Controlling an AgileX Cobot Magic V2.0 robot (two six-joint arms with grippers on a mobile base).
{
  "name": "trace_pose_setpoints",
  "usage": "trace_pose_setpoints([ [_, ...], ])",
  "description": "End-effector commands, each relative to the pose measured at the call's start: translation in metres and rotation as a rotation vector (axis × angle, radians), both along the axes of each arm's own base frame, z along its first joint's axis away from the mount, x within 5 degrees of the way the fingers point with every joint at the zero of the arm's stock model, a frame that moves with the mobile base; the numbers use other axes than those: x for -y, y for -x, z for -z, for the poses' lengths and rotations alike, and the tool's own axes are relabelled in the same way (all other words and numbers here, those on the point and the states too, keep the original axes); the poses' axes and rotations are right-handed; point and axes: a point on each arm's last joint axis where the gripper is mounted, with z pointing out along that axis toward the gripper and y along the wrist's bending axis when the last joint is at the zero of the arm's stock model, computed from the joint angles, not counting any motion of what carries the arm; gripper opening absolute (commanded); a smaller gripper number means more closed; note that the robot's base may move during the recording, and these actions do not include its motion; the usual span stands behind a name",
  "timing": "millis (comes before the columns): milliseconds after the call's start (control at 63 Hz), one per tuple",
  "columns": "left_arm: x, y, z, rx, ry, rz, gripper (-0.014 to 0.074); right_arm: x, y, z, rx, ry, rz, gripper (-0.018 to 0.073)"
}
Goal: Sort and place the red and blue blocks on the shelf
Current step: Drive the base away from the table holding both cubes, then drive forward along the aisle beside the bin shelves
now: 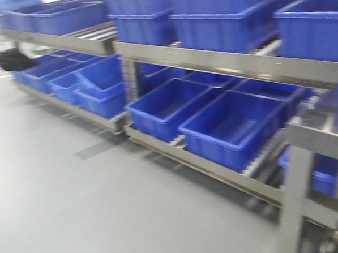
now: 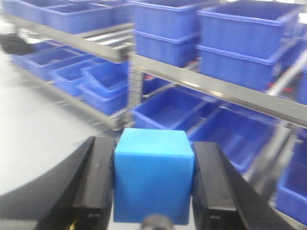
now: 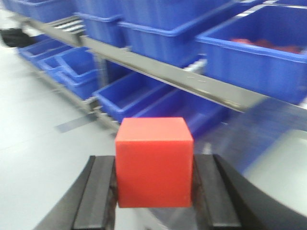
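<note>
In the left wrist view the blue block sits clamped between the black fingers of my left gripper, which is shut on it. The red block fills the right wrist view, with my right gripper shut on its two sides. Ahead stands the shelf, a grey metal rack with two tiers seen in the front view; its steel front lip runs across both wrist views. Neither gripper shows in the front view. Both blocks are held in the air, short of the shelf.
Large blue bins fill both shelf tiers, open on the lower one and stacked on the upper. A second rack section juts out at the right. Grey floor stretches left and front. A dark object lies far left.
</note>
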Motion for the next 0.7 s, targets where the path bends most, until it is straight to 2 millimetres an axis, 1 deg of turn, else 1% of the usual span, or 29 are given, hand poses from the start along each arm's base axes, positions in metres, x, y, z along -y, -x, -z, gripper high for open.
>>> trace_pose_setpoints([
  [0, -0.0009, 0.0005, -0.0185, 0.121, 0.016, -0.009, 0.0321, 0.0009, 0.0006, -0.0171, 0.113, -0.003, 0.01, 0.0375],
  [683, -0.0009, 0.0005, -0.0185, 0.121, 0.016, -0.009, 0.0321, 0.0009, 0.0006, -0.0171, 0.113, -0.003, 0.01, 0.0375],
])
